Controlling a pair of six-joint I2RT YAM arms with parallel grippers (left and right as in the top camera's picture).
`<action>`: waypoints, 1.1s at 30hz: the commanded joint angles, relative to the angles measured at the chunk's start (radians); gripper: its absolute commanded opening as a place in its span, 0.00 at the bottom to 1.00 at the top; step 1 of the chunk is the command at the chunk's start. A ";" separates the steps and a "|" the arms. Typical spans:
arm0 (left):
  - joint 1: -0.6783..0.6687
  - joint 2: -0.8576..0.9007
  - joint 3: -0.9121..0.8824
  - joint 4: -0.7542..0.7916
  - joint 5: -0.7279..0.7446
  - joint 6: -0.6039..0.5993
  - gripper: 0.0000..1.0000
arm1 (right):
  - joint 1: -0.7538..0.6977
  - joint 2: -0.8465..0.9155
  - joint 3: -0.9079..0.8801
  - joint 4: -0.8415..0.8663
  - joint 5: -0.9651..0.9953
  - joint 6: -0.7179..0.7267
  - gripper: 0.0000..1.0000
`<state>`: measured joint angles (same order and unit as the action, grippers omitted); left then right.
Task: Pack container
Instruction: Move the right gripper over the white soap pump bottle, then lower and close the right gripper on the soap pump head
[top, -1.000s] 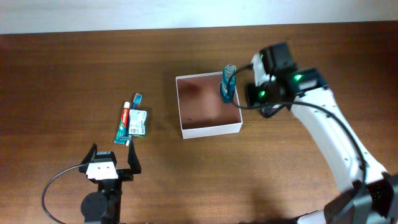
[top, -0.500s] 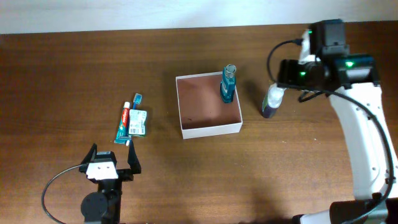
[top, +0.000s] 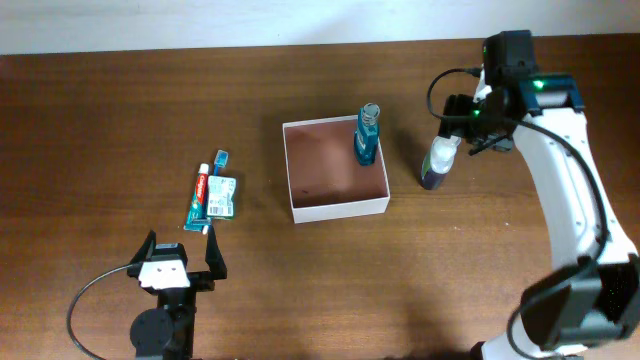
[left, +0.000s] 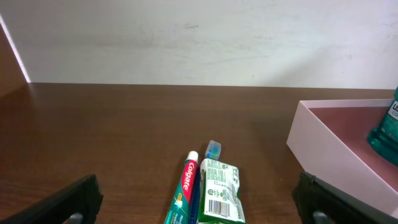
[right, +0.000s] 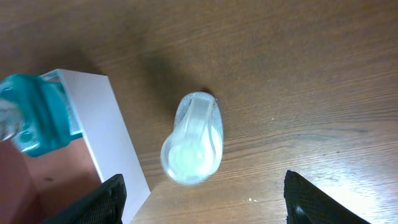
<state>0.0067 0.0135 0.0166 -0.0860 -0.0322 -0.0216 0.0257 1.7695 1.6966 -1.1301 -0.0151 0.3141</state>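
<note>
Your right claw is spread apart and holds nothing. It sits over a clear bottle that stands on the table just right of the container. The container is mid-frame in the overhead view, with a teal bottle upright in its upper-right corner. Left claw is at lower left, jaws wide apart, empty. The toothpaste pack lies left of the container, apart from it.

On the table, a bottle stands in the box's right rear corner, a second bottle just right of it, toothpaste and toothbrush well left.
</note>
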 joint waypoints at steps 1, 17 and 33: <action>-0.004 -0.008 -0.008 0.003 0.014 0.016 0.99 | 0.001 0.047 0.005 0.015 0.012 0.032 0.74; -0.004 -0.007 -0.008 0.003 0.014 0.016 0.99 | 0.003 0.077 0.005 0.015 0.008 0.040 0.58; -0.004 -0.008 -0.008 0.003 0.014 0.016 0.99 | 0.040 0.130 0.002 0.019 0.009 0.039 0.62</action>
<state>0.0067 0.0135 0.0166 -0.0860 -0.0322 -0.0219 0.0608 1.8717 1.6966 -1.1137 -0.0154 0.3416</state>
